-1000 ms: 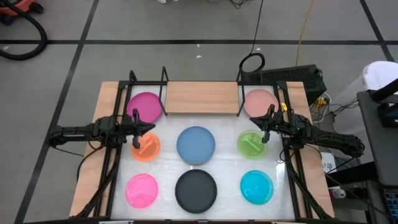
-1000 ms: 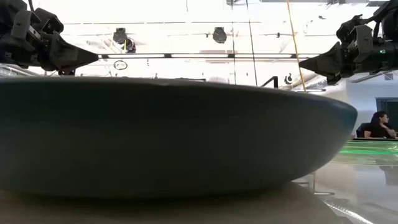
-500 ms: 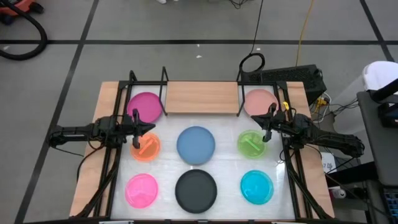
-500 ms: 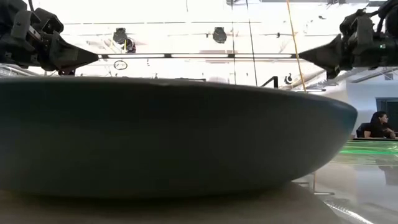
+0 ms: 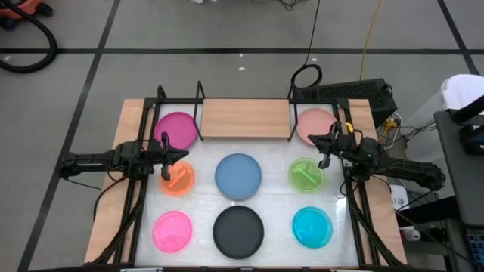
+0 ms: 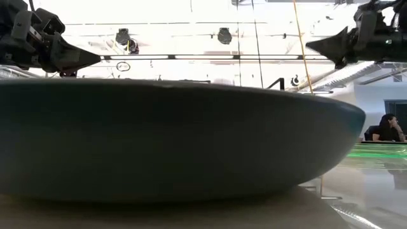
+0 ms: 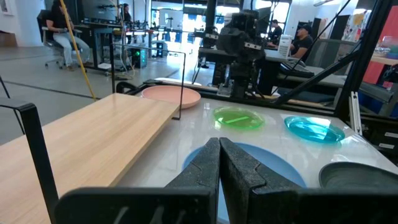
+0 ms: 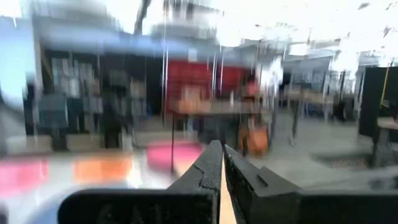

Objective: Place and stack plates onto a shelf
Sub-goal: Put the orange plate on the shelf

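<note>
My right end effector (image 5: pixel 318 141), fingers together, hovers between the pale pink plate (image 5: pixel 314 122) just beyond and the green plate (image 5: pixel 305 174); I'd take pink first. Left end effector (image 5: pixel 181 156) is also closed, waiting.

The whole table (image 5: pixel 136 113) is being viewed from overhead; the black plate (image 6: pixel 178 140) is being viewed level, very near, and is being shared by both views.

White-topped desk (image 5: pixel 276 200) with wood edges. Shelf (image 5: pixel 244 119) sits at the far edge, centred, board bare. On the desk: magenta plate (image 5: pixel 176 128) just left of the shelf, pale pink plate (image 5: pixel 311 122) just right. Middle row: orange plate (image 5: pixel 176 180), blue plate (image 5: pixel 238 175), green plate (image 5: pixel 305 174). Near row: hot pink plate (image 5: pixel 172 231), black plate (image 5: pixel 238 230), cyan plate (image 5: pixel 312 227). All apart, none stacked.
</note>
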Controlling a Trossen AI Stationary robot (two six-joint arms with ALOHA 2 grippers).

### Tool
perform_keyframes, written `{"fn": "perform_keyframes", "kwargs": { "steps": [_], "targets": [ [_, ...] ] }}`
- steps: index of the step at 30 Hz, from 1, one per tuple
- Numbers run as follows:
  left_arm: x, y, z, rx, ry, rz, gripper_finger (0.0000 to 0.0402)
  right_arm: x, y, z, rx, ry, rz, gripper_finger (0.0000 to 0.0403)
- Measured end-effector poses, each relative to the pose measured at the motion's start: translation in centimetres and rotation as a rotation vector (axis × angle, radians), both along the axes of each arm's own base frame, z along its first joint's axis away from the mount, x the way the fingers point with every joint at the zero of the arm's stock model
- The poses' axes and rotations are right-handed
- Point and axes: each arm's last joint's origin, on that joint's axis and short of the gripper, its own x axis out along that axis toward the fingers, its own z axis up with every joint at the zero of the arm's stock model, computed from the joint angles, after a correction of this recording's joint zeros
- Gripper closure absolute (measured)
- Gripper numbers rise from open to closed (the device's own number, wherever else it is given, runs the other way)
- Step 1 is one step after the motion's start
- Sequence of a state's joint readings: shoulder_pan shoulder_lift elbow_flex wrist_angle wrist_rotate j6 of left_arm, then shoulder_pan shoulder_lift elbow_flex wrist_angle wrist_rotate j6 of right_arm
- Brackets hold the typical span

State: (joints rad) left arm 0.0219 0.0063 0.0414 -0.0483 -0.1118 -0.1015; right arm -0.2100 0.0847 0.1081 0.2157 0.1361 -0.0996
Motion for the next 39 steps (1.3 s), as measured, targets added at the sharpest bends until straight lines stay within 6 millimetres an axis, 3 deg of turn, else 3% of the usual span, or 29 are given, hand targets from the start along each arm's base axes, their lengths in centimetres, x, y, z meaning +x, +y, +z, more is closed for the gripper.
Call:
{"fn": "perform_keyframes", "kwargs": {
  "steps": [5, 8, 14, 19, 21, 24, 28, 32, 39],
  "targets": [
    [0.0, 0.0, 0.0, 0.0, 0.001, -0.001, 0.0389, 0.4, -0.3, 3.6, 0.027, 0.162, -0.069, 0.0397],
    [0.0, 0.0, 0.0, 0.0, 0.001, -0.003, 0.0389, 1.4, -0.5, 4.0, 0.047, 0.312, -0.077, 0.0397],
    [0.0, 0.0, 0.0, 0.0, 0.001, -0.003, 0.0389, 3.2, -0.9, 4.2, -0.019, 0.362, -0.076, 0.0396],
    [0.0, 0.0, 0.0, 0.0, 0.001, -0.002, 0.0389, 3.6, -1.3, 3.7, 0.031, 0.397, -0.172, 0.0395],
    [0.0, 0.0, 0.0, 0.0, 0.001, -0.002, 0.0389, 3.7, -1.4, 5.0, 0.021, 0.365, -0.19, 0.0388],
    [0.0, 0.0, 0.0, 0.0, 0.001, -0.002, 0.0389, 3.7, -1.5, 8.7, -0.015, 0.315, -0.197, 0.0362],
    [0.0, 0.0, 0.0, 0.0, 0.001, -0.002, 0.0389, 3.6, -1.8, 12.4, -0.03, 0.417, -0.224, 0.0313],
    [0.0, 0.0, 0.0, 0.0, 0.001, -0.002, 0.0389, 4.0, -2.3, 14.4, 0.013, 0.626, -0.287, 0.0268],
    [0.0, 0.0, 0.0, 0.0, 0.001, 0.001, 0.0389, 4.3, -2.5, 12.0, 0.224, 0.951, -0.331, 0.0235]
  ]
}}
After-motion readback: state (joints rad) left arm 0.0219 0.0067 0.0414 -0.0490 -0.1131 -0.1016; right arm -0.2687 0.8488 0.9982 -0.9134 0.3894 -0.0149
